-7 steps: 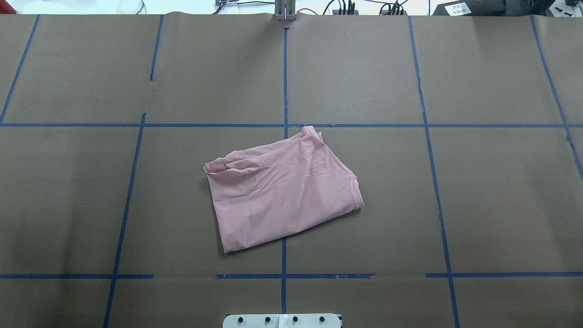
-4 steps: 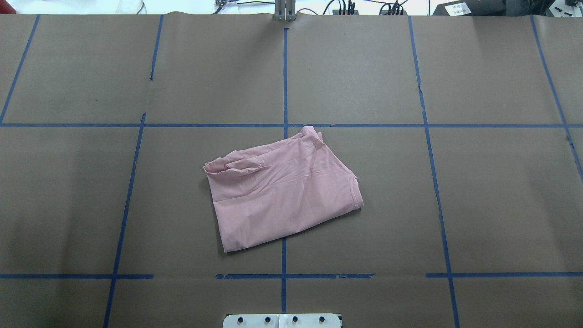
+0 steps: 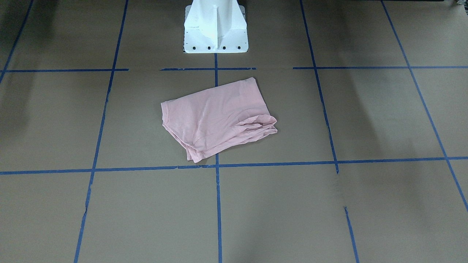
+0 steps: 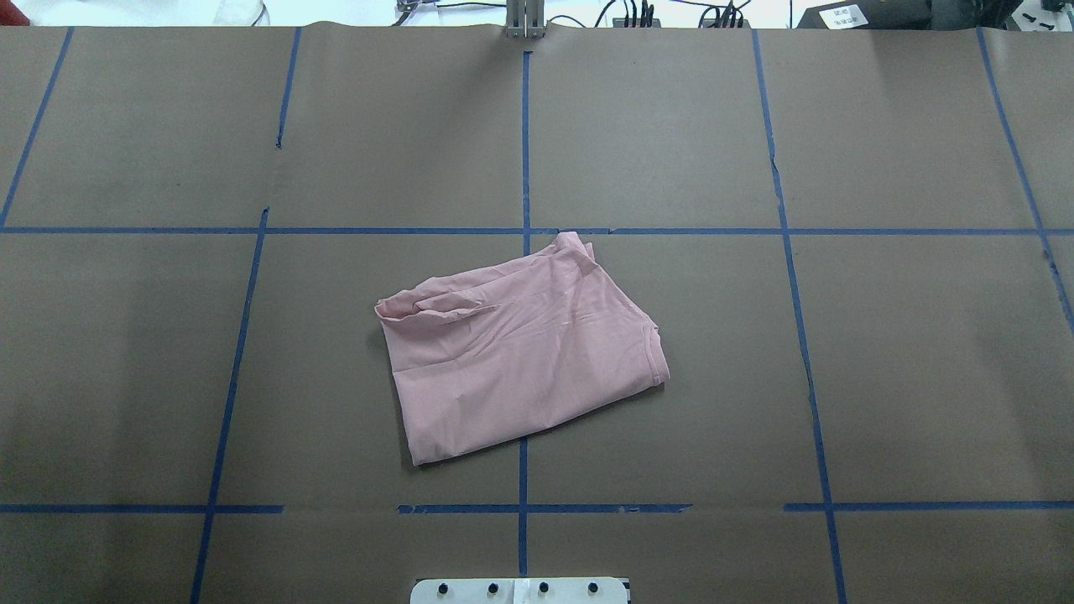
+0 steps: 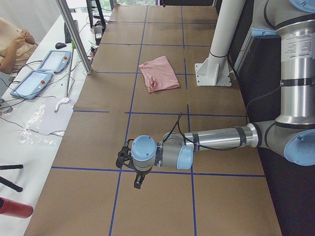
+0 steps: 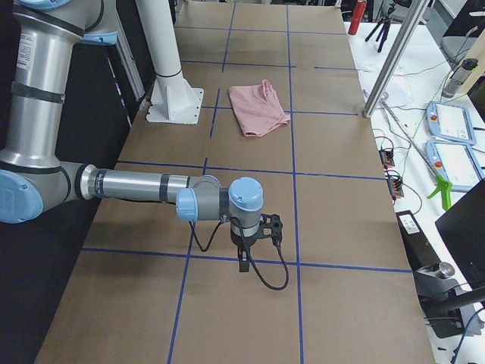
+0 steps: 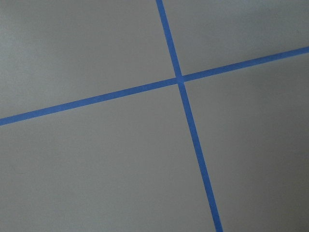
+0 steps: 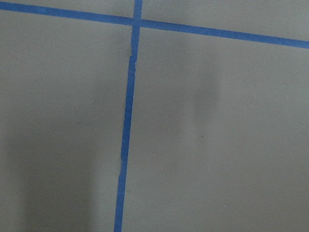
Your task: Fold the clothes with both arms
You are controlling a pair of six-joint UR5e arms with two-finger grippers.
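Holding the black two-finger left gripper [image 5: 139,183] low over the brown paper-covered table [image 4: 126,377], well out at nine o'clock from the garment; not managing to tell whether clenched or released. Finding the pale pink fabric T-shirt [image 4: 520,352] lying mid-table as a skewed folded packet, plain side up, bunching at ten o'clock. Holding the black two-finger right gripper [image 6: 244,262] far out at three o'clock, its state equally unreadable. Judging the folding nearly finished, with the next move calling for reaching in and flattening that rumpled edge. Finding neither gripper overhead; catching only blue tape lines [image 7: 181,79] through the wrist cameras.
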